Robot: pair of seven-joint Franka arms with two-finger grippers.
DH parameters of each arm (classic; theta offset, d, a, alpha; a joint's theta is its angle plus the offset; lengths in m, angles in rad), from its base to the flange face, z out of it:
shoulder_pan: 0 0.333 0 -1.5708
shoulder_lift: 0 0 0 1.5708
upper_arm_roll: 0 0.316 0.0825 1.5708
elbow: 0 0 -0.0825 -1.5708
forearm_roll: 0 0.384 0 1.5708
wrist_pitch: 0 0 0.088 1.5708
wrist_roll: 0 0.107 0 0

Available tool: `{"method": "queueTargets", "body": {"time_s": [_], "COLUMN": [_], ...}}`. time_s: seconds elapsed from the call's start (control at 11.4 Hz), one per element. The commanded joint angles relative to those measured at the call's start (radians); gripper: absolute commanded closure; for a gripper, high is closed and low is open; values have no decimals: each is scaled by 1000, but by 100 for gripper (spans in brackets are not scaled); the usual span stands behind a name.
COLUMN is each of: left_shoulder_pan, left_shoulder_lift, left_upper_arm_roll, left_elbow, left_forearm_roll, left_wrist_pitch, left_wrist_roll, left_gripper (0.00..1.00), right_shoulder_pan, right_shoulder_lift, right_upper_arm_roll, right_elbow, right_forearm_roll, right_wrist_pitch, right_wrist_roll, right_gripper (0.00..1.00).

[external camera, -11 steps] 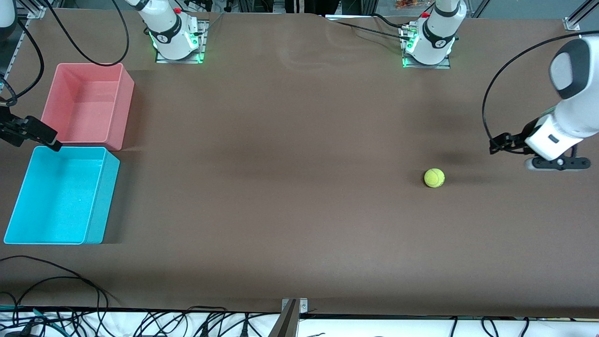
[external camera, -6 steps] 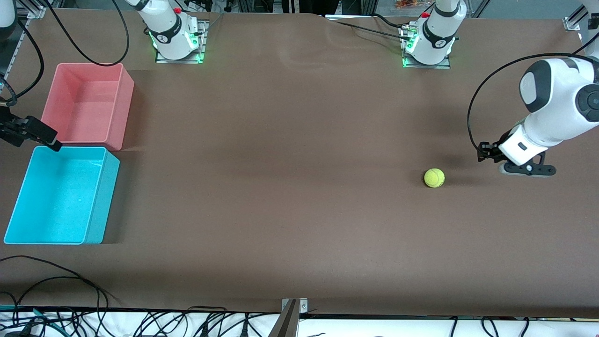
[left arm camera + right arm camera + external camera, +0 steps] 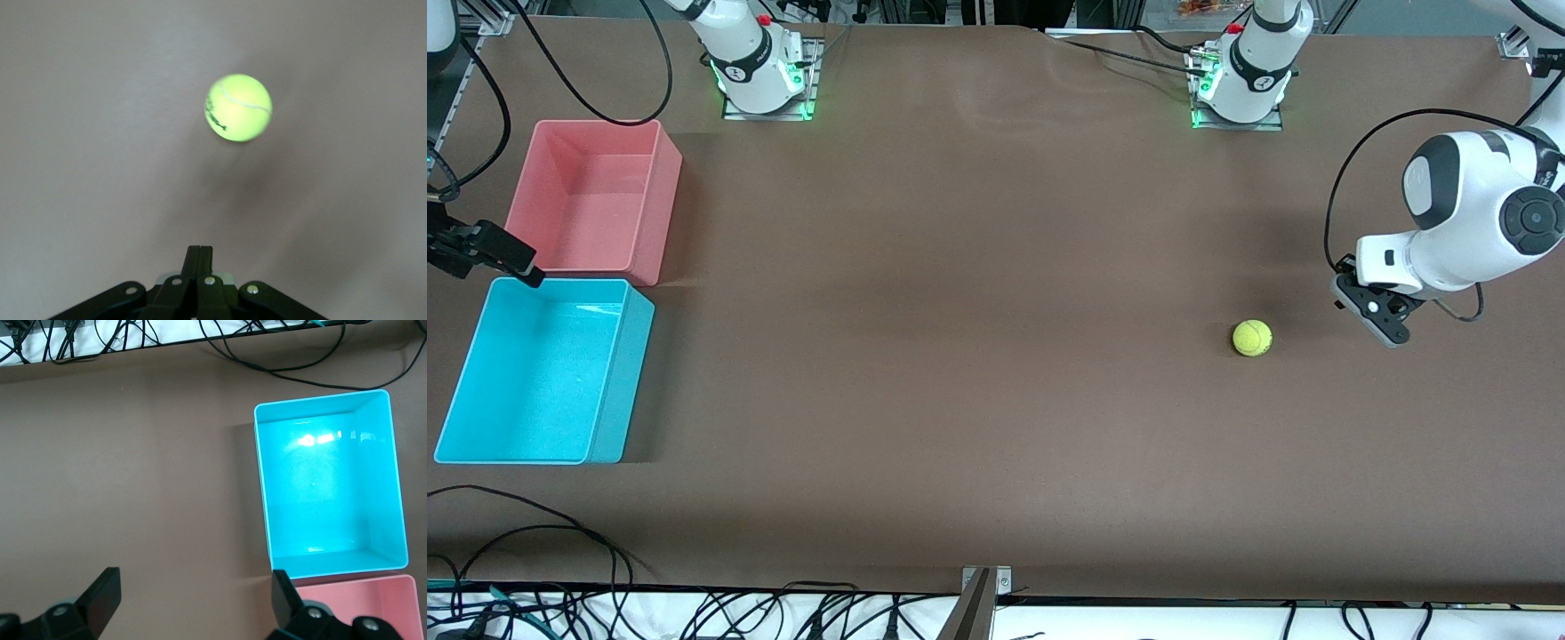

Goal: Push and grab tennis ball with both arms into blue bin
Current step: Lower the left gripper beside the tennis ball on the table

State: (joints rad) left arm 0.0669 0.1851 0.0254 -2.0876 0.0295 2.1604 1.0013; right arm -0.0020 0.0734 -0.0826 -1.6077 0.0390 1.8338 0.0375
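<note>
You see a small fuzzy yellow-green tennis ball (image 3: 1252, 338) with a pale curved seam and a dark printed mark on its side; it sits alone on the brown table (image 3: 978, 373), casting a soft shadow. Your left claw (image 3: 1380, 322) hangs low over the table just beside the ball, toward the left arm's end, with bare table between them. Its fingers (image 3: 198, 257) are pressed together, hold nothing and point at the ball in the left wrist view. Your right claw (image 3: 516, 265) waits well apart from the ball, at the right arm's end, over the edge where the bright cyan rectangular plastic bin (image 3: 543, 373) meets the pink rectangular plastic bin (image 3: 596, 200). Its fingers (image 3: 103, 593) stand wide apart and grip nothing. Both bins are empty.
</note>
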Motion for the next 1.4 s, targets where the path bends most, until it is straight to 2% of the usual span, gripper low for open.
{"method": "queueTargets", "body": {"time_s": [0.0, 0.09, 0.35, 0.44, 0.7, 1.05, 1.31], "left_shoulder_pan": [5, 5, 5, 5, -6, -25, -27], "left_shoulder_lift": [62, 82, 195, 221, 280, 336, 347], "left_upper_arm_roll": [-4, -4, -2, -4, -4, -2, -2], "left_elbow": [23, 21, 58, 70, 107, 107, 107], "left_forearm_roll": [-14, -16, -137, -146, -145, -146, -149], "left_wrist_pitch": [35, 56, 113, 122, 150, 193, 225], "left_wrist_roll": [351, 429, 675, 701, 732, 751, 741], "left_gripper": [100, 100, 100, 100, 100, 100, 100], "right_shoulder_pan": [-6, -6, -6, -6, -3, -3, -4], "right_shoulder_lift": [6, 6, 6, 6, 6, 5, 6], "right_upper_arm_roll": [3, 3, 3, 3, 3, 3, 3], "right_elbow": [20, 20, 20, 20, 22, 22, 22], "right_forearm_roll": [-1, -1, -1, -1, -2, -1, -1], "right_wrist_pitch": [-14, -16, -14, -14, -13, -11, -8], "right_wrist_roll": [2, 2, 2, 4, 4, 4, 4], "right_gripper": [0, 0, 0, 0, 0, 0, 0]}}
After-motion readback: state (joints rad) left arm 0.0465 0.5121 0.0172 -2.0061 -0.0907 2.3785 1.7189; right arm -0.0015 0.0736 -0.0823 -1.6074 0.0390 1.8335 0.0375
